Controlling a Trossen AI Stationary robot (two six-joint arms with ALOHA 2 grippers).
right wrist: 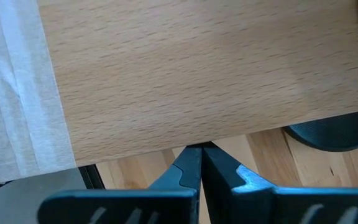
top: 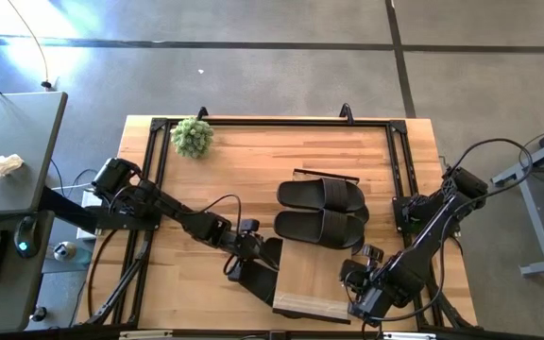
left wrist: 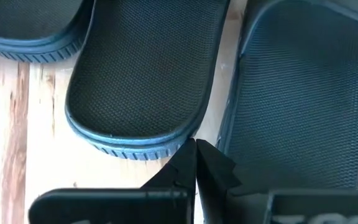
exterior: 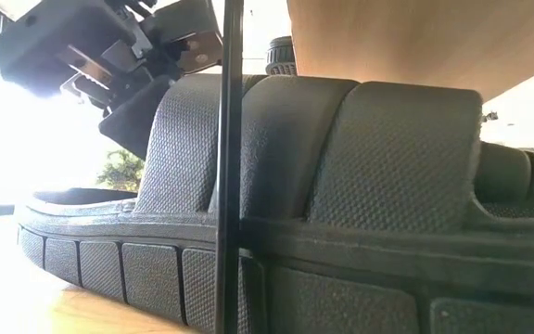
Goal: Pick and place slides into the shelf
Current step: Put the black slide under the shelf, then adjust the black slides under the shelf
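Observation:
Two black slides point(top: 321, 195) point(top: 317, 228) lie side by side, soles down, right of the table's middle. A third slide point(top: 259, 275) lies with one end under the shelf point(top: 314, 280), a light-wood plank on a thin dark frame near the front edge. In the low view this slide point(exterior: 360, 186) fills the picture under the plank point(exterior: 415, 37). My left gripper point(top: 250, 248) is shut, and its tips point(left wrist: 196, 152) stand between the third slide's footbed and the end of the nearer slide point(left wrist: 142, 81). My right gripper point(top: 355, 277) is shut at the plank's right long edge point(right wrist: 199, 149). My left gripper's shut fingers point(exterior: 130, 116) lie against the edge of the third slide's footbed, slanting down from the table's left. The slide rests sole down on the table, partly under the plank. My right gripper's shut tips meet the plank's long edge point(right wrist: 197, 142) from above; whether they touch it I cannot tell.
A small green plant point(top: 193, 137) stands at the far left corner. A dark metal frame point(top: 272, 123) runs along the table's far and side edges. A thin dark shelf leg point(exterior: 230, 167) stands upright in front of the third slide. Bare wood lies left of the slides.

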